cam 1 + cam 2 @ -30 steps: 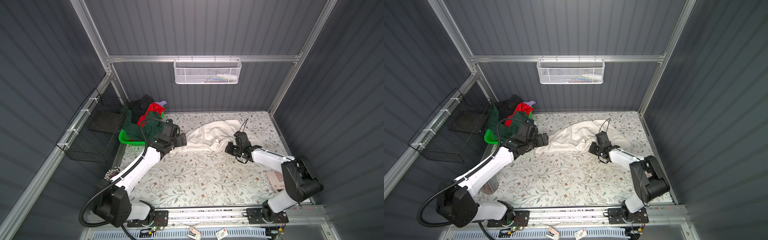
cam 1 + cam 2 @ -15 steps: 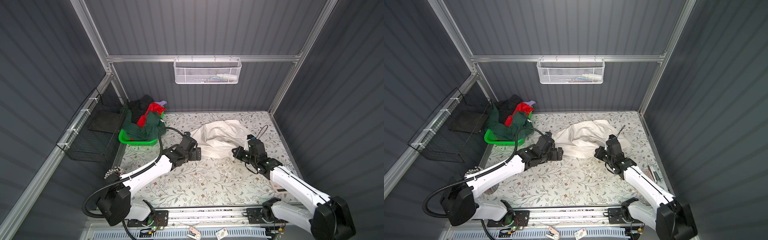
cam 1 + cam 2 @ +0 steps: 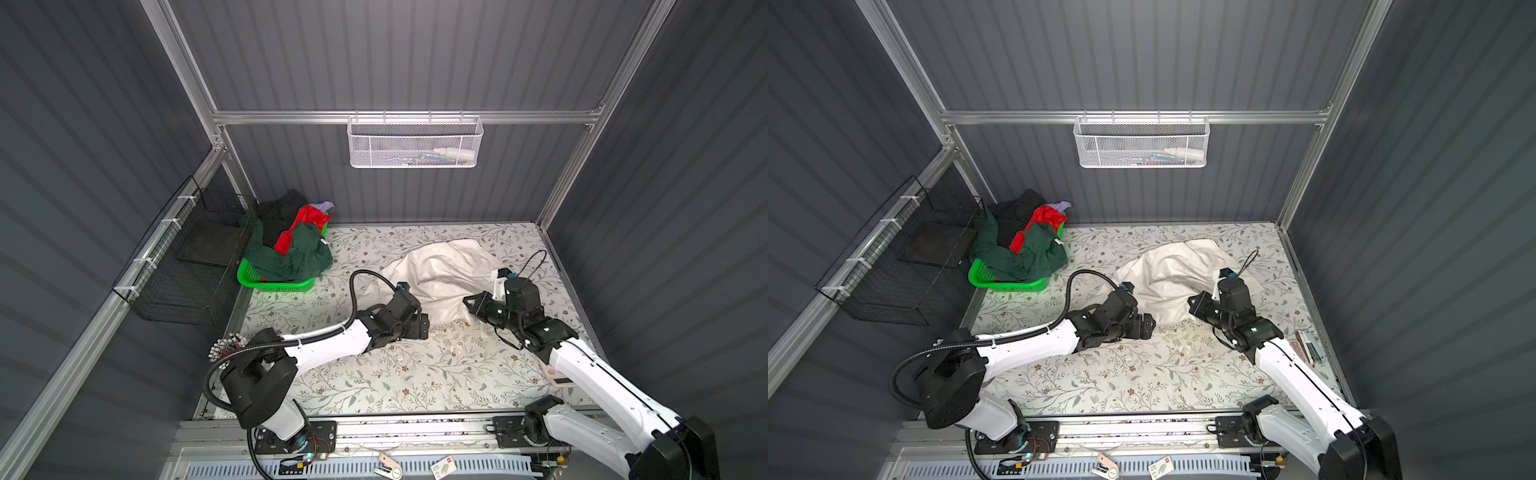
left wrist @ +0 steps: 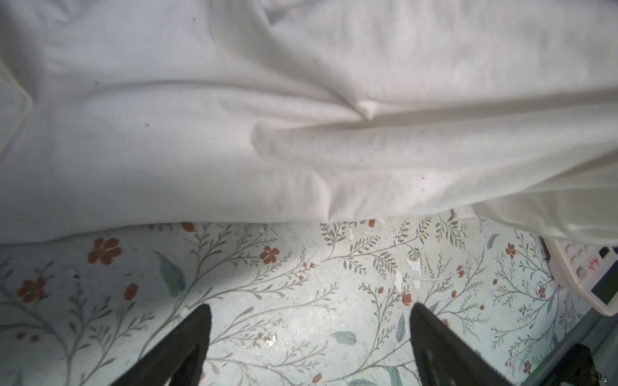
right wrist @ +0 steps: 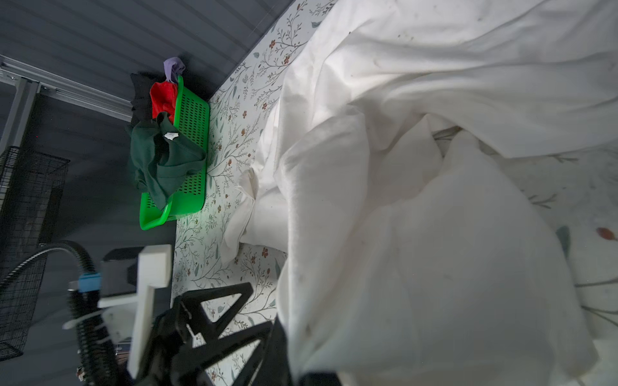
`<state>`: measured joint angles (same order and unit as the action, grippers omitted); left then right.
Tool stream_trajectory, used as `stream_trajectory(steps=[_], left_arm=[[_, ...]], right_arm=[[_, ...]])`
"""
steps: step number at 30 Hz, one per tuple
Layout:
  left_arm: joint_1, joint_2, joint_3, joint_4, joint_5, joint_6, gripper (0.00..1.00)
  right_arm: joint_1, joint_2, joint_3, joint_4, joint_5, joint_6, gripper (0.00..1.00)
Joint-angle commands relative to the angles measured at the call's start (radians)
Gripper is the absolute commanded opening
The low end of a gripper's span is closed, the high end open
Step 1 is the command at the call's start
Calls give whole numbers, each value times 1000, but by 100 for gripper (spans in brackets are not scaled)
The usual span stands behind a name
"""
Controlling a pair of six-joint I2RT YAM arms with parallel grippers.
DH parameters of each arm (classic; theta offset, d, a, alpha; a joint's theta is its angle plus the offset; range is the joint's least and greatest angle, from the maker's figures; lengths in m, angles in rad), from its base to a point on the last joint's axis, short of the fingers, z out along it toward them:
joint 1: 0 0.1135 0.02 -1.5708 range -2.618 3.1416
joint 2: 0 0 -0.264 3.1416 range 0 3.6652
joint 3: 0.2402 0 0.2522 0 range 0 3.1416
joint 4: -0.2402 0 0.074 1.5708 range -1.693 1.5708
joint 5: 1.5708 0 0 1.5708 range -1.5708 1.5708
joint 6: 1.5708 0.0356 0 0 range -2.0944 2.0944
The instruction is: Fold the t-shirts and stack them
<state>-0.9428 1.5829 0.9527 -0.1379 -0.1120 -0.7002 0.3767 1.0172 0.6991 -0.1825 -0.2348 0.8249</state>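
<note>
The right claw point(image 3: 468, 302) pinched an edge of the white shirt point(image 3: 440, 270), likely to drag it flat on the tabletop point(image 3: 415, 374); the left claw point(image 4: 309, 309) gaped empty beside its hem, poised to grab.

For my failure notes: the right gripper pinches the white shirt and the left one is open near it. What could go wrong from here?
1. The white shirt lies bunched in layered folds; the open left gripper, just short of its edge, may pinch several layers.
2. The right gripper is shut on one bit of the edge, so pulling could drag the whole heap.
3. The calculator by the shirt's edge could get swept along.
</note>
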Motion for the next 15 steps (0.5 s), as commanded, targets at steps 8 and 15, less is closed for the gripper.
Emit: stream_trajectory(steps=[8, 15], left_arm=[[-19, 115, 27, 148, -47, -20, 96], [-12, 300, 204, 129, -80, 64, 97]], right_arm=[[-74, 224, 184, 1, -92, -47, 0], [-240, 403, 169, 108, -235, -7, 0]])
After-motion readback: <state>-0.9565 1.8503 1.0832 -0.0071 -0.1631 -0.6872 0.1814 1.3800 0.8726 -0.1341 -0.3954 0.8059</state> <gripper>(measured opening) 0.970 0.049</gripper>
